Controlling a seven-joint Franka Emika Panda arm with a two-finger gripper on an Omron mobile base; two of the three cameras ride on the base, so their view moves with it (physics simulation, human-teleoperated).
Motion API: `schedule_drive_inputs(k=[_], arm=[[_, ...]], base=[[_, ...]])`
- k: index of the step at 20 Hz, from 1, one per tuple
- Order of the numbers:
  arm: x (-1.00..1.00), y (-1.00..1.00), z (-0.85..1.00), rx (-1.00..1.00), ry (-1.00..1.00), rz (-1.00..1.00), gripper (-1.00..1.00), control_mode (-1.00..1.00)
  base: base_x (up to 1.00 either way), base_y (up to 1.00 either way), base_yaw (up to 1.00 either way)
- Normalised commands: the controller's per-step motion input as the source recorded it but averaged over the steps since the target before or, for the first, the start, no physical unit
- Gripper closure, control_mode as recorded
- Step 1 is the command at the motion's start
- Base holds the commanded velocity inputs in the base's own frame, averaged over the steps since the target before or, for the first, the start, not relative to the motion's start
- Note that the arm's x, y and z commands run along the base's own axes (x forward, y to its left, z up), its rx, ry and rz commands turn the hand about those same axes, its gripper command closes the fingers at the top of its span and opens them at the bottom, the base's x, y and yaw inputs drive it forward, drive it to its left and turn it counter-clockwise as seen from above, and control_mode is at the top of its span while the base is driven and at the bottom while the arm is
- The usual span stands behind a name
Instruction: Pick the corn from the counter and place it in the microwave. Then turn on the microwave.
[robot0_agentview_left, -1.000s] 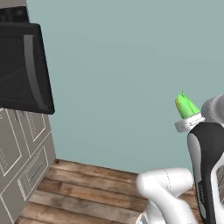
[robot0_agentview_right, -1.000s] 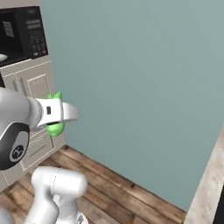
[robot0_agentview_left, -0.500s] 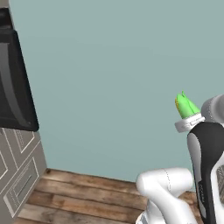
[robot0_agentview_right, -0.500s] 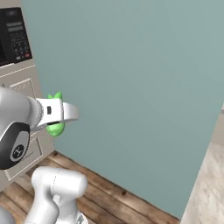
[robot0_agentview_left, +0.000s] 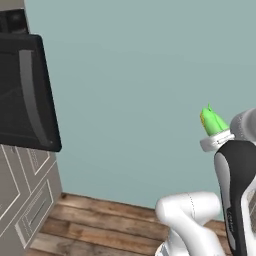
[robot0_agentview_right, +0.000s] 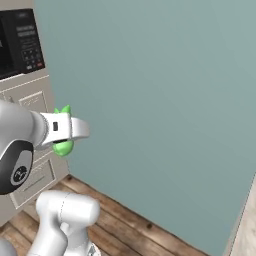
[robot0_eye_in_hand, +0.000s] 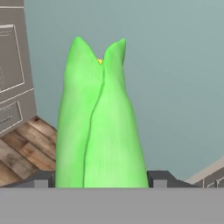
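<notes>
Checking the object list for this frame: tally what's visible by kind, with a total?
Bright green corn cob in pointed husk leaves, held in the gripper: 1
Large black built-in microwave with dark glass door and grey handle: 1
Grey-beige panelled cabinet fronts: 2 banks
Teal wall: 1
Wooden plank floor: 1
Total: 6
</notes>
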Motion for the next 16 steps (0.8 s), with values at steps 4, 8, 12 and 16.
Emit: schedule_drive_inputs(k=[4,8,12,16], arm=[[0.00,0.00,0.00,0.00,0.00,0.00,1.00,1.00],[0.00,0.00,0.00,0.00,0.00,0.00,1.00,1.00],[0.00,0.00,0.00,0.00,0.00,0.00,1.00,1.00],[0.00,0.00,0.00,0.00,0.00,0.00,1.00,1.00]], base=[[0.28,0.07,0.23],[0.27,0.01,0.23],[0.25,0.00,0.23],[0.24,0.00,0.23]])
